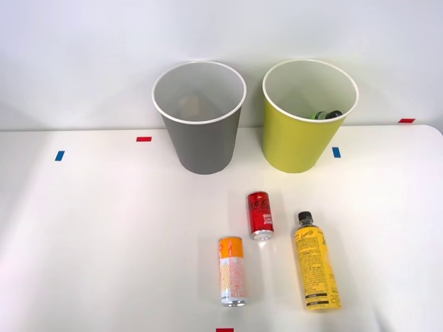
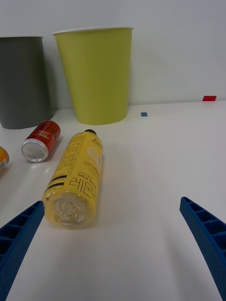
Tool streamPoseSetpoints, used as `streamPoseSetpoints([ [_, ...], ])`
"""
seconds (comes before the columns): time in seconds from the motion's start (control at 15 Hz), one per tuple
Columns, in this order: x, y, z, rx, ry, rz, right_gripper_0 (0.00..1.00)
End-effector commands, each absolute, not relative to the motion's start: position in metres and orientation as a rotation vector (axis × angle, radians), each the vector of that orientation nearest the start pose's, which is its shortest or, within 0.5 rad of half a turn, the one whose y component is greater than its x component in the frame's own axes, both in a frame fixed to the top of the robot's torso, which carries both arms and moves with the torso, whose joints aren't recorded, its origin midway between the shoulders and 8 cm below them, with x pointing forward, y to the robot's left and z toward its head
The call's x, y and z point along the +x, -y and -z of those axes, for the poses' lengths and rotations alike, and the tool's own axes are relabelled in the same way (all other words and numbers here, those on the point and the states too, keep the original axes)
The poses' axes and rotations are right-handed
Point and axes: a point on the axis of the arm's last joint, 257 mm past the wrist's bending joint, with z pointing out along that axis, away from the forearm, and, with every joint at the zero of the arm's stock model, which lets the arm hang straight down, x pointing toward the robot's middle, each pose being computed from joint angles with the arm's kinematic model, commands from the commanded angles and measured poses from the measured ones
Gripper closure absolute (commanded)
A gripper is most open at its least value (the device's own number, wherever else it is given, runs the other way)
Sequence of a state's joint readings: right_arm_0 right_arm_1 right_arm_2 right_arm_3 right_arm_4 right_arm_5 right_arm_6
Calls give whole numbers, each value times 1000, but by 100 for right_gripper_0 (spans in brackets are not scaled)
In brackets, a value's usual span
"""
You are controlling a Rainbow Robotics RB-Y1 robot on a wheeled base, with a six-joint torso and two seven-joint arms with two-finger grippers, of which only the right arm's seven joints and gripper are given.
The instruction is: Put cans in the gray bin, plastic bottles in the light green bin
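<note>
The front camera looks forward and down from above onto the white table (image 1: pixel 104 228), far enough back to take in both bins against the wall. The wrist camera sits low, just above the tabletop, facing across it toward the green bin (image 2: pixel 96 75) and gray bin (image 2: pixel 21 82), with the yellow bottle (image 2: pixel 77 181) close before its lens. Both views share the bottle (image 1: pixel 316 260), the red can (image 1: pixel 260 215) and the two bins.
</note>
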State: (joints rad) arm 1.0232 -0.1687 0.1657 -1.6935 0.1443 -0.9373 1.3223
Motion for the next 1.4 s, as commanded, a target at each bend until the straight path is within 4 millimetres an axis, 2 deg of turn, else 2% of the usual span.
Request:
streamPoseSetpoints([
  [0.07, 181, 245, 297, -11, -1523, -80, 0],
  [1.4, 181, 245, 297, -11, -1523, -80, 0],
])
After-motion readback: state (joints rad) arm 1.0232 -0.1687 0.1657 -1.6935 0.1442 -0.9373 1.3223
